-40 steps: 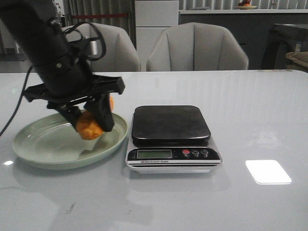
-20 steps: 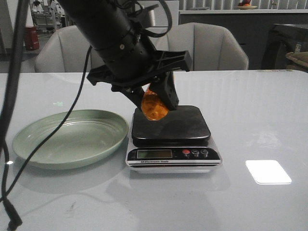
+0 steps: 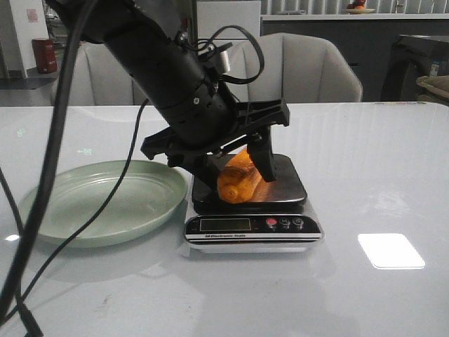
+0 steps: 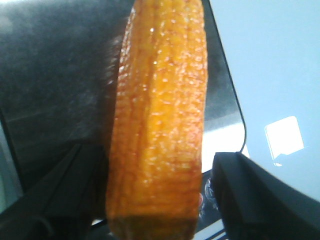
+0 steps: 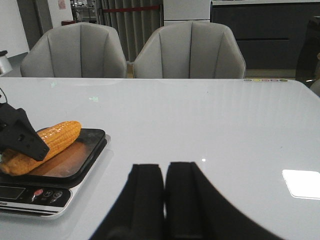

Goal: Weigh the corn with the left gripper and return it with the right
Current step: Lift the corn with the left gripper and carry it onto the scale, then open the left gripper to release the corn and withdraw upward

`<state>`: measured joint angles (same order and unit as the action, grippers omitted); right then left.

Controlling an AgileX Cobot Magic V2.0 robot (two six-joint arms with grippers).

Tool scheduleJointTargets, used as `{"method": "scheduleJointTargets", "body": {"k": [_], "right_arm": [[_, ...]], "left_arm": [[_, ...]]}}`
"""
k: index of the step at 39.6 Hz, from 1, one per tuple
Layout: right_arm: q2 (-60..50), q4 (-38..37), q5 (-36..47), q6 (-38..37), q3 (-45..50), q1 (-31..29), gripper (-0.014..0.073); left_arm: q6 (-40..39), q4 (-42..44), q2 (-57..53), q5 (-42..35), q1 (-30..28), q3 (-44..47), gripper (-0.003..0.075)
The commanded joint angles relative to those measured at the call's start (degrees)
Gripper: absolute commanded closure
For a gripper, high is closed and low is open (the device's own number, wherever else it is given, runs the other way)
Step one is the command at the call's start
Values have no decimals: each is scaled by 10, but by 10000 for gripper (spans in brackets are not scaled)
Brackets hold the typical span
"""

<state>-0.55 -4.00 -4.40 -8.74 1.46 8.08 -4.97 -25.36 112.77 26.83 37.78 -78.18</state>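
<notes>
On the white table [image 3: 379, 161], left jaws straddle the corn [image 3: 240, 180], apart; right jaws together.

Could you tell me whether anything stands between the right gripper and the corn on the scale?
Nothing on the table blocks the way: bare tabletop lies between the right gripper and the corn. But the left gripper is around the corn on the scale.

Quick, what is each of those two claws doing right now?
Left gripper: jaws around the corn on the scale; they are letting go of it.
Right gripper: shut, holding nothing.
</notes>
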Motion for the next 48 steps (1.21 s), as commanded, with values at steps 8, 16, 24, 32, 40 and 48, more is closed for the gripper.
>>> {"method": "scheduleJointTargets", "body": {"k": [8, 16, 24, 32, 40, 48], "right_arm": [[-11, 1, 44, 5, 6, -3, 426], [-11, 1, 44, 5, 6, -3, 426], [-11, 1, 44, 5, 6, -3, 426], [-11, 1, 44, 5, 6, -3, 426], [-11, 1, 44, 5, 6, -3, 426], [-11, 1, 44, 5, 6, -3, 426]], "left_arm": [[-2, 13, -54, -15, 5, -20, 186], [-2, 59, -126, -21, 5, 7, 187], [-2, 86, -222, -47, 5, 90, 187], [-2, 119, -354, -53, 5, 195, 187], [1, 138, -524, -56, 5, 311, 187], [15, 167, -703, -52, 5, 410, 187]]}}
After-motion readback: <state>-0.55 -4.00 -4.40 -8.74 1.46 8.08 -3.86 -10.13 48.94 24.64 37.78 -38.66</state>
